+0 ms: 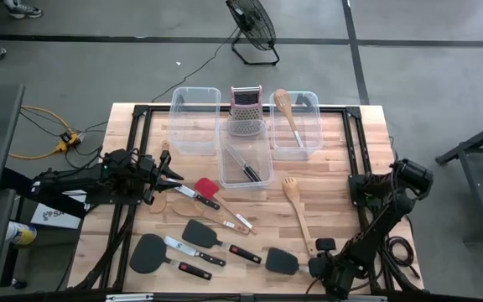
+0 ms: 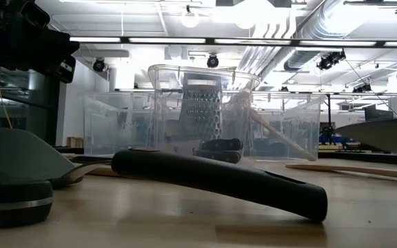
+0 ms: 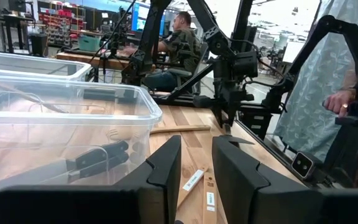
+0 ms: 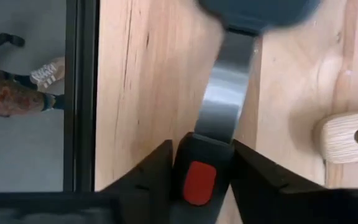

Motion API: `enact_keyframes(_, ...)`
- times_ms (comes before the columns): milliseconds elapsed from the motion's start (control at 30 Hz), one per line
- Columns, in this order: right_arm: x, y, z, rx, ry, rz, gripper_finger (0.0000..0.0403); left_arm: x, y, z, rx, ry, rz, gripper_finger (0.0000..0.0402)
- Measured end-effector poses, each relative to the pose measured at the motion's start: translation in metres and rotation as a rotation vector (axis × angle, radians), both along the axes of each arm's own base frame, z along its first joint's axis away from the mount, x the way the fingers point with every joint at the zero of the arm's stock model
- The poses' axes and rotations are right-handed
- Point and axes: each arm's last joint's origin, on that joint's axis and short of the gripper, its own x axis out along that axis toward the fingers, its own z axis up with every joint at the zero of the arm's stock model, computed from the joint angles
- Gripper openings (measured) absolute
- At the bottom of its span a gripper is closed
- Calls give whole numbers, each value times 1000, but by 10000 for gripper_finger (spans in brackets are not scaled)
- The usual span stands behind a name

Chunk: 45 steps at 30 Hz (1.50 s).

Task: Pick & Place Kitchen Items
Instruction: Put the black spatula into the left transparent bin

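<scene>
Right gripper low at the bench's near right edge, fingers closed snugly on the black handle of a black spatula lying flat on the wood. Left gripper hovers at the left side beside the clear bins, partly open, holding nothing.

Three clear bins, one grater, three black spatulas, one red spatula
</scene>
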Motion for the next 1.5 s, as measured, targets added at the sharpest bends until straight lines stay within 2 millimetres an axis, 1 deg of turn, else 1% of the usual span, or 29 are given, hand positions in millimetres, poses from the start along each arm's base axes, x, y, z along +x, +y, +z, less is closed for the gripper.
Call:
enact_keyframes(67,0,0,0,-9,0,26,107,0,0,0,0,0,0,90)
enact_keyframes(167,1,-1,0,-4,12,44,107,0,0,0,0,0,0,90)
enact_keyframes(267,0,-2,7,33,32,107,107,0,0,0,0,0,0,90)
enact_keyframes(367,-1,-9,20,73,64,153,106,0,0,0,0,0,0,90)
enact_keyframes(467,1,-19,48,134,18,179,105,0,0,0,0,1,0,90)
enact_keyframes(533,2,-31,67,141,-29,178,104,0,0,0,0,0,0,90)
enact_keyframes(633,0,-54,92,111,-95,157,104,0,0,0,0,0,0,90)
enact_keyframes(733,-2,-78,122,105,-224,111,104,0,0,0,0,0,0,90)
enact_keyframes(833,-6,-105,144,66,-329,62,104,0,0,0,0,1,0,90)
enact_keyframes(967,-10,-134,169,34,-479,-5,104,0,0,0,0,0,0,90)
enact_keyframes(1033,-11,-147,178,19,-535,-33,104,0,0,0,0,0,0,90)
enact_keyframes(1233,-9,-180,194,-39,-645,-127,104,0,0,0,0,0,0,90)
enact_keyframes(1400,4,-201,203,-73,-744,-192,104,0,0,0,0,0,0,90)
enact_keyframes(1500,15,-215,209,-56,-807,-207,104,0,0,0,0,0,0,90)
